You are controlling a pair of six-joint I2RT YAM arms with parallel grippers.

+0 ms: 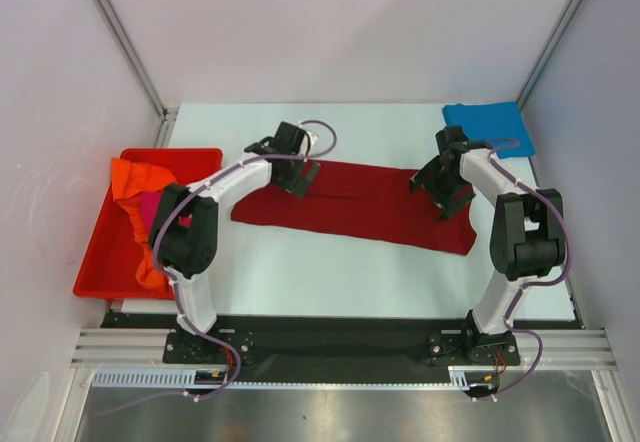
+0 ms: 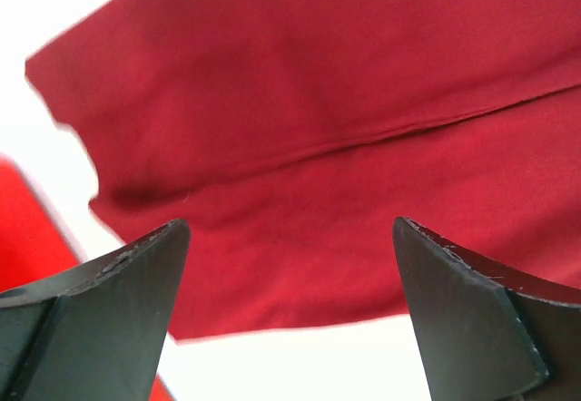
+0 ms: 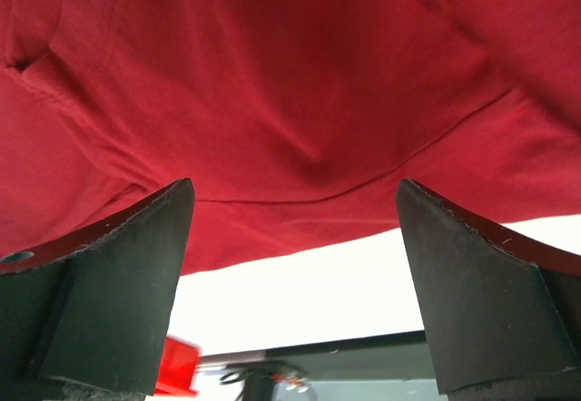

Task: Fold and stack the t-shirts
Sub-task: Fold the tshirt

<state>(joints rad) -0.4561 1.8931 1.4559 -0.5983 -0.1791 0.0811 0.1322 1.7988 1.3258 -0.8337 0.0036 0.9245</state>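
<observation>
1. At 9 o'clock of the pale table [image 1: 330,262], a red bin [image 1: 95,262] holds the orange t-shirt [image 1: 135,180] and the pink t-shirt [image 1: 150,208].
2. The dark red t-shirt [image 1: 360,207] lies in the centre, under the left claw [image 2: 290,224] and the right claw [image 3: 295,183], both released.
3. The blue t-shirt [image 1: 488,127] lies at 1 o'clock, near the white wall [image 1: 330,22].

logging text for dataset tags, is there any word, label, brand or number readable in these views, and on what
No text can be read in any view.
dark red t-shirt: plain cloth, no print or tag showing.
blue t-shirt: plain.
orange t-shirt: plain.
red bin: no label visible.
</observation>
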